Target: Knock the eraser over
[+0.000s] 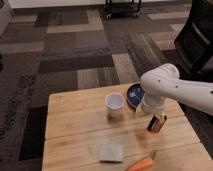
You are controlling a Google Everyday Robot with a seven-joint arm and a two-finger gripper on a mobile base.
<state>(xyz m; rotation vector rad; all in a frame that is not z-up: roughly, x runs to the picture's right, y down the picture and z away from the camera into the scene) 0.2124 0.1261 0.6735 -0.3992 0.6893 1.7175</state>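
The eraser (159, 124), a small black block with a tan-orange face, stands on the wooden table (75, 125) at the right, in front of a blue bowl (133, 94). My white arm reaches in from the right, and its rounded wrist (156, 90) hangs well above the eraser. My gripper (151, 116) points down well above the table and is not touching the eraser. The arm hides most of the gripper.
A white cup (115, 104) stands left of the bowl. A pale grey square pad (110, 152) lies near the front edge, with an orange carrot-like stick (140, 164) to its right. A dark chair (197, 35) is at the far right on the patterned carpet.
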